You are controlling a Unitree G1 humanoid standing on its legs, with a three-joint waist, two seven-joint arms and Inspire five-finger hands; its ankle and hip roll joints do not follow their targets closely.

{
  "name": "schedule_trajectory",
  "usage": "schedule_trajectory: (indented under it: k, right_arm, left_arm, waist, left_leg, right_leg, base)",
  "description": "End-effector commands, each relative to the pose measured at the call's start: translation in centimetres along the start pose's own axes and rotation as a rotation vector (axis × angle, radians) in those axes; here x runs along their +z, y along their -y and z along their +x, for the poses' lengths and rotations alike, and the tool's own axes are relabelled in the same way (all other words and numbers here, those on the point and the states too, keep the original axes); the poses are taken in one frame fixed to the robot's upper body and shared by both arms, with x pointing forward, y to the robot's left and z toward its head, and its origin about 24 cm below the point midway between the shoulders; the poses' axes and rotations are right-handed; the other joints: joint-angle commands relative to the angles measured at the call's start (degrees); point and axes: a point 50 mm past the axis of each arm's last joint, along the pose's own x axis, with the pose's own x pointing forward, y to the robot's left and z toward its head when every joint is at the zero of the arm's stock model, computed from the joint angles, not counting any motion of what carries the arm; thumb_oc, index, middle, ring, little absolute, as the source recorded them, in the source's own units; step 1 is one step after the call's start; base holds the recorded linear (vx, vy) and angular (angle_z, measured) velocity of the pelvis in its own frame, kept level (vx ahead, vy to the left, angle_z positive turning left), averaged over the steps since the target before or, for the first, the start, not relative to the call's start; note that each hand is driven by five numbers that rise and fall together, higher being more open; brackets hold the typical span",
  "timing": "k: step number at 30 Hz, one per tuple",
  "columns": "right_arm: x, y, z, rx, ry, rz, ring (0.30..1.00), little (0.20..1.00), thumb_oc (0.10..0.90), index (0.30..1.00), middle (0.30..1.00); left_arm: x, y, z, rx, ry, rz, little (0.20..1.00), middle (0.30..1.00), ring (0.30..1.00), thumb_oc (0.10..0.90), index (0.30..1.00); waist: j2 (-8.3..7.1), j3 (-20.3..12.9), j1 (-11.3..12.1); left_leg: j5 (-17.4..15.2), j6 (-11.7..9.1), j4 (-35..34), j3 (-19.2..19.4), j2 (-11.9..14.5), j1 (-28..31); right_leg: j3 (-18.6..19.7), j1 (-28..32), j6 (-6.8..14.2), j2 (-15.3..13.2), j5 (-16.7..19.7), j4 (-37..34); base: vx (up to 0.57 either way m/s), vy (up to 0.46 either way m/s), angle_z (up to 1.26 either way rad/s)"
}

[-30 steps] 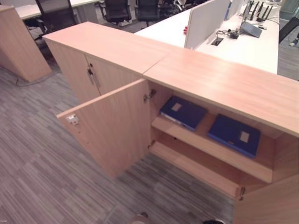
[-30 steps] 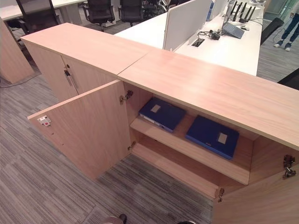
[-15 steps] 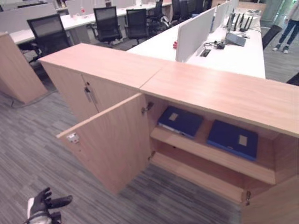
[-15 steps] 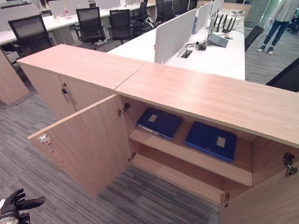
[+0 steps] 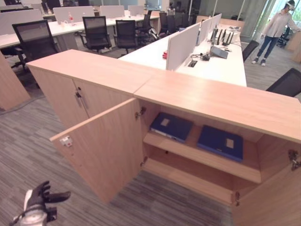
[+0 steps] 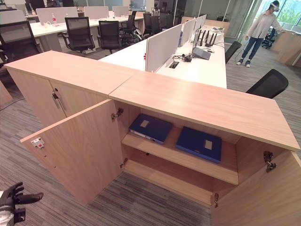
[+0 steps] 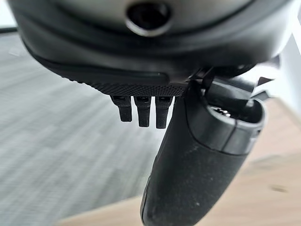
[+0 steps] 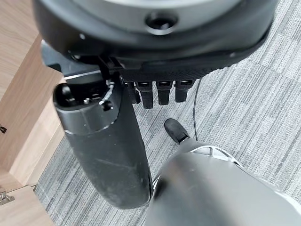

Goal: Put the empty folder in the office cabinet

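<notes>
The robot's left hand [image 5: 38,200] hangs low over the carpet [image 5: 28,155] with fingers spread and thumb out, holding nothing. Beside it stands the office cabinet [image 5: 216,101], its left door [image 5: 103,146] swung wide. On the upper shelf [image 5: 197,157] lie 2 blue folders flat, close together: one [image 5: 170,126] near the hinge side, the other [image 5: 220,142] further right. The right hand [image 8: 141,94] hangs relaxed and empty above the carpet. A person [image 5: 275,29] stands far back, beyond the white bench [image 5: 207,66].
</notes>
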Motion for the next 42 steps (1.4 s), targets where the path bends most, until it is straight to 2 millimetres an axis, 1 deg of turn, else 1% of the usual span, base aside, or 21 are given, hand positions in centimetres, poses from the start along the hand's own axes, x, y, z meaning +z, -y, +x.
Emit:
schedule_trajectory:
  k: [1, 3, 5, 6, 12, 18, 19, 21, 22, 23, 25, 26, 29, 30, 31, 33, 34, 35, 36, 39, 42]
  right_arm:
    - [-0.6, 2.6, -0.4, -0.061, -0.071, -0.09, 0.9, 0.9, 0.8, 0.9, 0.9]
    - [-0.6, 2.8, -0.5, -0.064, -0.072, -0.096, 0.9, 0.9, 0.8, 0.9, 0.9]
    - [-0.5, 2.8, -0.5, -0.062, -0.071, -0.095, 0.9, 0.9, 0.8, 0.9, 0.9]
    - [-0.7, 2.9, -0.5, -0.061, -0.077, -0.091, 0.9, 0.9, 0.8, 0.9, 0.9]
    - [-1.7, 3.4, -0.7, -0.065, -0.104, -0.043, 0.9, 0.9, 0.8, 0.9, 0.9]
    - [-3.1, 3.9, -0.9, -0.077, -0.145, 0.006, 0.9, 0.9, 0.8, 0.9, 0.9]
    - [-3.1, 3.9, -0.9, -0.077, -0.145, 0.007, 0.9, 0.9, 0.8, 0.9, 0.9]
    - [-2.8, 3.8, -0.9, -0.079, -0.139, 0.003, 0.9, 0.9, 0.8, 0.9, 0.9]
    - [-2.8, 3.8, -0.9, -0.079, -0.139, 0.003, 0.9, 0.9, 0.8, 0.9, 0.9]
    - [-2.3, 3.7, -0.8, -0.08, -0.122, -0.005, 0.9, 0.9, 0.8, 0.9, 0.9]
    - [-1.9, 3.6, -0.7, -0.078, -0.105, -0.011, 0.9, 0.9, 0.8, 0.9, 0.9]
    - [-1.5, 3.4, -0.6, -0.078, -0.092, -0.019, 0.9, 0.9, 0.8, 0.9, 0.9]
    - [-1.0, 3.0, -0.5, -0.073, -0.077, -0.028, 0.9, 0.9, 0.8, 0.9, 0.9]
    - [-0.7, 2.5, -0.4, -0.067, -0.068, -0.036, 0.9, 0.9, 0.8, 0.9, 0.9]
    - [-0.2, 1.4, -0.2, -0.05, -0.052, -0.063, 0.9, 0.9, 0.8, 0.9, 0.9]
    - [0.0, 0.8, -0.1, -0.039, -0.046, -0.075, 0.9, 0.9, 0.8, 0.9, 0.9]
    - [0.2, 0.4, 0.0, -0.033, -0.039, -0.088, 0.9, 0.9, 0.8, 0.9, 0.9]
    - [0.1, 0.4, 0.0, -0.032, -0.04, -0.087, 0.9, 0.9, 0.8, 0.9, 0.9]
    - [0.1, 0.0, 0.0, -0.028, -0.041, -0.108, 0.9, 0.9, 0.8, 0.9, 0.9]
    - [-0.5, -0.2, 0.0, -0.028, -0.07, -0.185, 0.9, 0.9, 0.8, 0.9, 0.9]
    - [-0.4, -0.4, 0.1, -0.025, -0.067, -0.215, 0.9, 0.9, 0.8, 0.9, 0.9]
  left_arm:
    - [9.7, -2.6, 1.1, 0.08, 0.321, 0.007, 0.9, 0.9, 0.9, 0.8, 0.9]
    - [12.2, -3.0, 1.3, 0.094, 0.368, 0.025, 0.9, 0.9, 0.9, 0.8, 0.9]
    - [12.8, -3.5, 1.5, 0.105, 0.362, 0.021, 0.9, 0.9, 0.9, 0.8, 0.9]
    - [13.2, -4.7, 1.8, 0.134, 0.333, 0.009, 0.9, 0.9, 0.9, 0.8, 0.9]
    - [14.1, -7.6, 2.1, 0.169, 0.277, -0.035, 0.9, 0.9, 0.9, 0.8, 0.9]
    - [18.3, -5.4, 2.0, 0.086, 0.391, -0.136, 0.9, 0.9, 0.9, 0.8, 0.9]
    - [18.3, -5.4, 2.0, 0.086, 0.391, -0.136, 0.9, 0.9, 0.9, 0.8, 0.9]
    - [19.8, -3.4, 1.8, 0.032, 0.455, -0.167, 0.9, 0.9, 0.9, 0.8, 0.9]
    - [19.8, -3.4, 1.8, 0.032, 0.454, -0.167, 0.9, 0.9, 0.9, 0.8, 0.9]
    - [21.2, -0.6, 1.1, -0.049, 0.544, -0.18, 0.9, 0.9, 0.9, 0.8, 0.9]
    - [21.6, 2.5, 0.1, -0.149, 0.611, -0.213, 0.9, 0.9, 0.9, 0.8, 0.9]
    - [21.3, 6.0, -1.3, -0.281, 0.664, -0.287, 0.9, 0.9, 0.9, 0.8, 0.9]
    - [18.8, 11.7, -4.1, -0.5, 0.668, -0.436, 0.9, 0.9, 0.9, 0.8, 0.9]
    - [17.4, 14.9, -6.8, -0.666, 0.675, -0.486, 0.9, 0.9, 0.9, 0.8, 0.9]
    - [14.5, 19.2, -11.2, -0.96, 0.632, -0.483, 0.9, 0.9, 0.9, 0.8, 0.9]
    - [12.8, 21.0, -13.7, -1.132, 0.596, -0.447, 0.9, 0.9, 0.9, 0.8, 0.9]
    - [11.6, 22.1, -15.9, -1.284, 0.574, -0.399, 0.9, 0.9, 0.9, 0.8, 0.9]
    - [11.6, 22.1, -15.9, -1.284, 0.573, -0.398, 0.9, 0.9, 0.9, 0.8, 0.9]
    - [10.9, 23.1, -17.8, -1.425, 0.56, -0.334, 0.9, 0.9, 0.9, 0.8, 0.9]
    - [9.8, 23.5, -20.6, -1.635, 0.544, -0.209, 0.9, 0.9, 0.9, 0.8, 0.9]
    - [10.0, 23.6, -21.3, -1.681, 0.55, -0.201, 0.9, 0.9, 0.9, 0.8, 0.9]
  waist:
    - [1.34, -1.01, -1.0]
    - [1.31, -1.24, -1.68]
    - [1.32, -1.33, -2.03]
    - [1.48, -1.59, -2.76]
    - [2.02, -2.2, -4.89]
    - [2.1, -2.61, -6.96]
    - [2.09, -2.61, -6.95]
    - [2.01, -2.66, -7.43]
    - [2.03, -2.67, -7.41]
    - [1.87, -2.59, -7.6]
    - [1.58, -2.48, -7.56]
    - [1.08, -2.3, -7.33]
    - [0.45, -2.03, -6.85]
    - [0.05, -1.66, -6.52]
    - [-0.21, -1.24, -5.94]
    - [-0.22, -0.85, -5.59]
    - [-0.18, -0.46, -5.44]
    - [-0.21, -0.5, -5.36]
    - [-0.19, -0.08, -5.49]
    - [-0.06, 0.37, -6.49]
    - [-0.17, 0.56, -7.73]
  left_leg:
    - [-2.72, -0.82, 0.35, -2.04, -0.22, -2.28]
    - [-2.68, -0.81, 0.36, -1.65, -0.22, -2.27]
    - [-2.68, -0.78, 0.34, -1.46, -0.19, -2.24]
    - [-2.73, -0.74, 0.29, -1.09, -0.23, -2.13]
    - [-3.11, -0.38, 0.14, 0.5, -0.28, -1.43]
    - [-3.22, -0.31, 0.04, 1.24, -0.28, -1.27]
    - [-3.22, -0.31, 0.04, 1.25, -0.28, -1.27]
    - [-3.18, -0.31, -0.02, 1.31, -0.33, -1.44]
    - [-3.18, -0.31, -0.02, 1.33, -0.33, -1.44]
    - [-3.14, -0.26, -0.03, 1.32, -0.34, -1.51]
    - [-3.18, -0.18, 0.01, 1.27, -0.37, -1.56]
    - [-3.26, -0.14, 0.04, 1.17, -0.34, -1.57]
    - [-3.35, -0.01, 0.12, 0.73, -0.39, -1.51]
    - [-3.35, 0.11, 0.14, 0.53, -0.45, -1.61]
    - [-3.38, 0.42, 0.11, 0.15, -0.56, -1.62]
    - [-3.48, 0.63, 0.1, -0.01, -0.63, -1.48]
    - [-3.57, 0.82, 0.08, -0.11, -0.66, -1.43]
    - [-3.59, 0.82, 0.07, -0.06, -0.64, -1.4]
    - [-3.63, 0.95, 0.04, -0.18, -0.64, -1.41]
    - [-3.93, 1.03, -0.01, 0.38, -0.34, -1.13]
    - [-3.95, 0.91, -0.05, 1.08, -0.07, -1.05]
  right_leg:
    - [-1.21, 2.85, 5.02, -2.03, -3.32, 0.38]
    - [-0.9, 2.66, 5.13, -2.02, -3.06, 0.38]
    - [-0.64, 2.54, 5.19, -1.99, -2.97, 0.38]
    - [-0.25, 2.4, 5.29, -1.96, -2.84, 0.38]
    - [1.69, 1.46, 5.55, -1.8, -2.39, 0.38]
    - [3.01, 0.78, 5.89, -1.74, -2.08, 0.38]
    - [3.01, 0.78, 5.88, -1.74, -2.08, 0.38]
    - [3.3, 0.36, 5.98, -1.78, -1.91, 0.38]
    - [3.31, 0.35, 5.98, -1.78, -1.9, 0.38]
    - [3.37, 0.26, 5.92, -1.87, -1.81, 0.38]
    - [3.43, 0.28, 5.85, -1.89, -1.78, 0.38]
    - [3.34, 0.44, 5.76, -1.97, -1.81, 0.38]
    - [3.06, 0.75, 5.55, -2.08, -1.93, 0.38]
    - [2.84, 0.93, 5.43, -2.17, -1.92, 0.38]
    - [2.67, 1.17, 5.3, -2.25, -1.82, 0.38]
    - [2.6, 1.34, 5.25, -2.23, -1.65, 0.38]
    - [2.74, 1.36, 5.18, -2.14, -1.65, 0.38]
    - [2.78, 1.37, 5.18, -2.13, -1.66, 0.38]
    - [3.03, 1.34, 5.12, -1.98, -1.73, 0.38]
    - [3.88, 1.27, 4.96, -1.47, -2.1, 0.38]
    - [4.67, 1.02, 4.83, -1.12, -2.24, 0.38]
  base:
    - [-0.07, 0.039, -0.04]
    - [0.0, 0.006, -0.05]
    - [0.01, 0.004, -0.14]
    - [0.01, 0.009, -0.1]
    - [0.01, 0.022, -0.17]
    - [-0.01, 0.016, -0.08]
    - [-0.02, 0.005, 0.07]
    - [-0.01, 0.001, 0.02]
    - [0.0, 0.0, 0.0]
    - [0.0, 0.0, 0.0]
    - [-0.03, -0.021, 0.09]
    - [-0.03, -0.03, 0.18]
    - [-0.02, -0.033, 0.2]
    - [-0.01, -0.045, 0.34]
    - [0.0, -0.041, 0.36]
    - [0.0, -0.036, 0.17]
    - [0.0, -0.028, -0.04]
    - [-0.01, -0.045, -0.19]
    - [-0.01, -0.039, -0.25]
    - [-0.02, -0.042, -0.54]
    - [-0.02, -0.019, -0.59]
